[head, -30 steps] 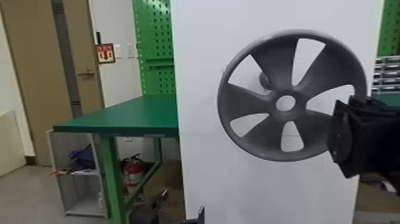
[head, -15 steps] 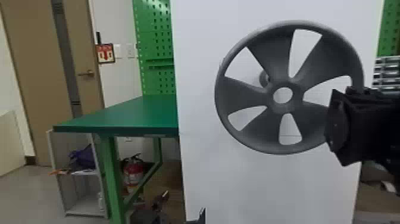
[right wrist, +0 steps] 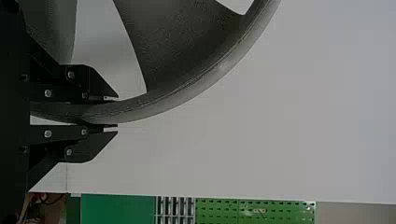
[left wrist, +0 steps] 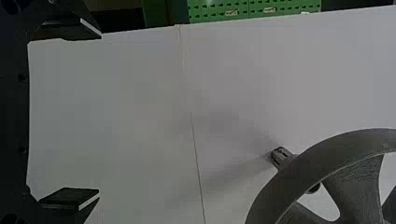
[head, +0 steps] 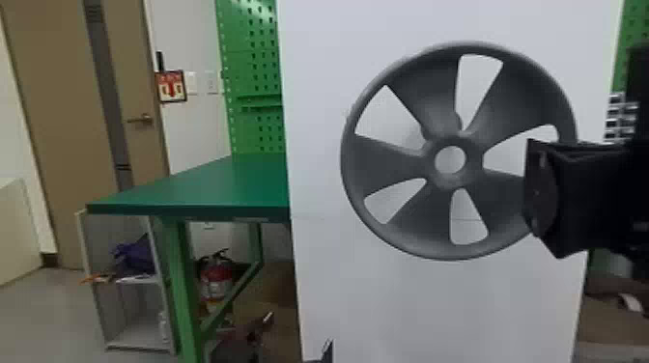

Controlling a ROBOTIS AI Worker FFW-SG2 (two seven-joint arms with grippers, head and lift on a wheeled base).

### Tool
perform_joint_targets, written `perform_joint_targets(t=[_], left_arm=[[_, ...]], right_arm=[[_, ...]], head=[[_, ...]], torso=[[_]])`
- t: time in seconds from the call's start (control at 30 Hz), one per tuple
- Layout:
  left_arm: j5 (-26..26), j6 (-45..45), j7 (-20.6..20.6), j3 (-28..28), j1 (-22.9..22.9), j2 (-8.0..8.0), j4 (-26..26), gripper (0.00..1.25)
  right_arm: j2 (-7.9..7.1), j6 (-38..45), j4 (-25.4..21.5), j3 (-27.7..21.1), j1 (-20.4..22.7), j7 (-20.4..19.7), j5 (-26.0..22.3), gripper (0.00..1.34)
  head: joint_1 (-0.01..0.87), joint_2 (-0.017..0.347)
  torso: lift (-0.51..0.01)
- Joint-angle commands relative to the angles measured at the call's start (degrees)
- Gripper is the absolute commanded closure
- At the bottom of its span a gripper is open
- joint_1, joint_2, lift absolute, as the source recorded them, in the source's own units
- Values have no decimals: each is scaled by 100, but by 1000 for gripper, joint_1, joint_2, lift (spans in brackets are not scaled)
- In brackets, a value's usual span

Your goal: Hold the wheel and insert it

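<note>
My right hand (head: 541,193): clasping one wheel (head: 386,159), grey, five-spoked, by the right side of its rim, one finger inside the rim, the other outside it. Wheel: upright, its face towards me, in front of the white panel (head: 434,309). My left hand (head: 328,351): fingers spread, empty, low and near. Green table (head: 217,188): left of the panel.

Looked softly lit in the head view, with glare high on the green pegboard (head: 264,6), but ran dimmer in both wrist views, with faint, soft-edged shadows across the left one's white panel (left wrist: 116,93).
</note>
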Motion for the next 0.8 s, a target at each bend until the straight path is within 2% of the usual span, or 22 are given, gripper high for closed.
perform_joint_targets(t=[0.0,0.5,0.77], left_arm=[[9,0,-1,-1,5,2,0,96],[-8,0,8,-18,5,29,0,96],[-17,0,-1,-36,5,29,0,96]], right_arm=[[5,88,-16,2,-63,-1,12,1078],[5,422,-16,28,-511,-1,-14,1078],[5,413,-16,37,-616,-1,-67,1078]], head=[[233,304],[233,304],[233,304]], torso=[[-499],[-499],[-499]])
